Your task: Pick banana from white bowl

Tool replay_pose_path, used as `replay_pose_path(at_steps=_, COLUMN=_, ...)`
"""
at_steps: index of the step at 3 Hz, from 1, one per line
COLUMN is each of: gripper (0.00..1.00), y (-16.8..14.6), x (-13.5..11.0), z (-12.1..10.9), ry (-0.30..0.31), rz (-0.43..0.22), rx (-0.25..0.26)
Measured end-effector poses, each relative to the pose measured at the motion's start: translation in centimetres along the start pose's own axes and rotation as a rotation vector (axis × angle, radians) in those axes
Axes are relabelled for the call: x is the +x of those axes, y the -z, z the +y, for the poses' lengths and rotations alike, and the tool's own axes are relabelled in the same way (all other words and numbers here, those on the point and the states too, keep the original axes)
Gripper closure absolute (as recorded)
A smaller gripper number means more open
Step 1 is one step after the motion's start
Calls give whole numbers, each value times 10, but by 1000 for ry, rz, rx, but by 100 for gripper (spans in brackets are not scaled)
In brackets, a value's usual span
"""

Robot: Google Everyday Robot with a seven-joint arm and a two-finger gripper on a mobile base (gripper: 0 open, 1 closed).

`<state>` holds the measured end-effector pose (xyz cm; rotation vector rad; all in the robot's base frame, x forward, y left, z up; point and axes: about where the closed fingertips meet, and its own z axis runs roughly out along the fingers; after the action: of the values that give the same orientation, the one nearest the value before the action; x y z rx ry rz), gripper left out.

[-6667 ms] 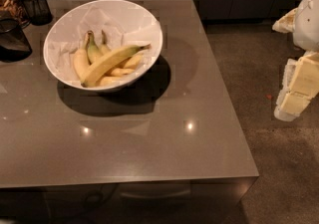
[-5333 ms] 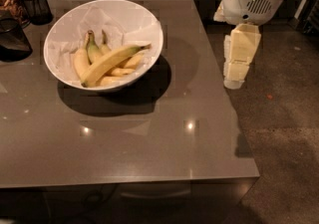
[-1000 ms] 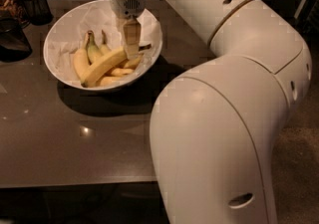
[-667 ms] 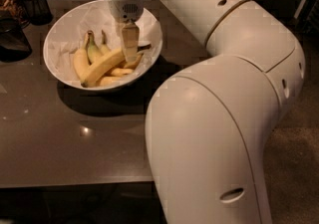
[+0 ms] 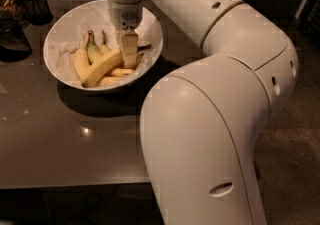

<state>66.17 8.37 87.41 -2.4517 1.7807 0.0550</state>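
Yellow banana (image 5: 102, 66) in bowl (image 5: 50, 64); gripper (image 5: 129, 51) low over its dark-tipped half.
Likely light, smooth-skinned, easily bruised; grasp mid-length, gently. The gripper is partly open; whether it is closing: cannot tell.

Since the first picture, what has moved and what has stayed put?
The arm swung in from right of the table to the bowl. The gripper has come down into it, over the long banana near its stem end; a grasp is not visible. The banana has not risen. Bowl, other bananas and mesh cup lie as before.
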Motion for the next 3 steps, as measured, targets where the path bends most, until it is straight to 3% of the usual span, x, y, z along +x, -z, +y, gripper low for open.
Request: replay_pose_path(at_steps=3, gripper=99, y=-3, x=1, z=2, ry=0, rz=15, rx=3)
